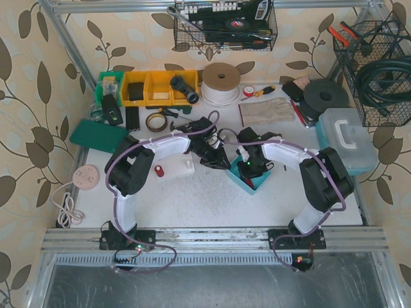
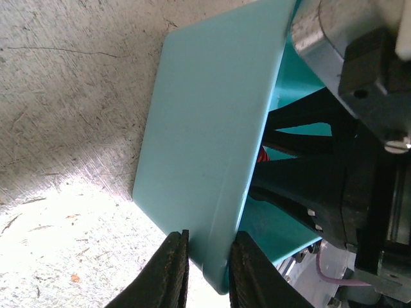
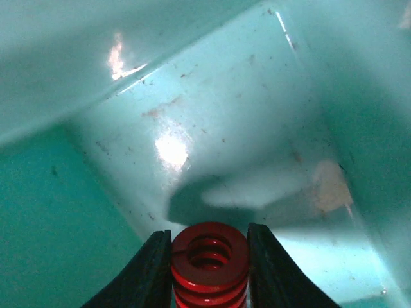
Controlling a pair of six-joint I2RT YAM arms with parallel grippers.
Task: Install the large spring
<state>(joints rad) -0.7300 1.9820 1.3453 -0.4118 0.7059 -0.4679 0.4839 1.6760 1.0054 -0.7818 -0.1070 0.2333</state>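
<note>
A large red spring (image 3: 209, 253) sits end-on between the pads of my right gripper (image 3: 209, 260), which is closing on it inside a teal bin (image 3: 212, 122), just above the bin's floor. In the top view the right gripper (image 1: 249, 164) reaches down into the teal bin (image 1: 255, 185) at the table's middle. My left gripper (image 2: 209, 269) is shut on the bin's side wall (image 2: 212, 147), one finger outside and one inside; it shows in the top view (image 1: 221, 162) at the bin's left edge. A glimpse of red (image 2: 261, 154) shows between the right arm's fingers.
A small red cylinder (image 1: 158, 171) and a white block (image 1: 187, 165) stand left of the bin. Yellow bins (image 1: 154, 87), a tape roll (image 1: 155, 120), a cord spool (image 1: 221, 82), gloves (image 1: 266, 112), a green pad (image 1: 98, 135) and a toolbox (image 1: 347, 138) line the back and sides.
</note>
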